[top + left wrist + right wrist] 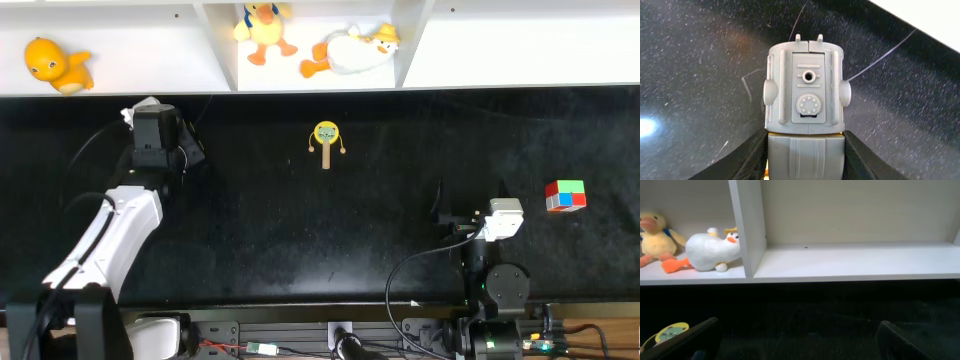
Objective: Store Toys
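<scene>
A grey toy robot (805, 95) stands upright between my left gripper's (805, 145) dark fingers (747, 157), which are shut on its lower body. In the top view that left gripper (150, 118) is at the back left of the black table, just in front of the white shelf (320, 80). A yellow rattle drum (325, 140) lies mid-table, also seen as the rattle drum (669, 332) from the right wrist. A colourful cube (565, 196) sits at the right. My right gripper (800, 337) is open, raised near the front right (448, 212), with nothing in it.
The shelf's left bay holds an orange toy (55, 64). Its middle bay holds a yellow duck plush (264, 30) and a white goose plush (350, 50). The right bay (860, 260) has a bare white floor. Cables run along the table's front edge.
</scene>
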Tool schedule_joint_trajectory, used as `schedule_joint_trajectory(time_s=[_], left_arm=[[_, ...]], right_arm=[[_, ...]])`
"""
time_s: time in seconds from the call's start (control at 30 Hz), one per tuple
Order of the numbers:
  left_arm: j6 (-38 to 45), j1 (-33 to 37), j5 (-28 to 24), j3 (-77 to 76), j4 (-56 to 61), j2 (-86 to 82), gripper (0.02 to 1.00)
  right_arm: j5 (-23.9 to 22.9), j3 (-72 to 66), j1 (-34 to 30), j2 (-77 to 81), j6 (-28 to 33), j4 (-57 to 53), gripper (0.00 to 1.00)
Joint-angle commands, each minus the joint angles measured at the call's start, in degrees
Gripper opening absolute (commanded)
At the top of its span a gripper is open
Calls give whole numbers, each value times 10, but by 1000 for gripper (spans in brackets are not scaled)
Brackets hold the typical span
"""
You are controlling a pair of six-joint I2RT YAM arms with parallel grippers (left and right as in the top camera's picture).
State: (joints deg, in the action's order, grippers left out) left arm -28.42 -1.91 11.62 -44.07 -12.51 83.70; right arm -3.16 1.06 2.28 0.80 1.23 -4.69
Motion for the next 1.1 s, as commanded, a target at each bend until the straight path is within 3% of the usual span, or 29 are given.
schedule_joint_trajectory(time_s=[0.03, 0.37, 0.67, 1.1], left_arm=[[35, -4, 1, 0, -40, -37, 397], [108, -4, 0, 0, -134, -159, 386], [227, -4, -2, 0, -129, -199, 384], [242, -4, -36, -121, -103, -103, 360]], right_arm=[[4, -8, -1, -6, -4, 3, 996], [4, -8, -1, -6, -4, 3, 996], [4, -8, -1, -6, -4, 3, 996], [4, -8, -1, -6, -4, 3, 998]])
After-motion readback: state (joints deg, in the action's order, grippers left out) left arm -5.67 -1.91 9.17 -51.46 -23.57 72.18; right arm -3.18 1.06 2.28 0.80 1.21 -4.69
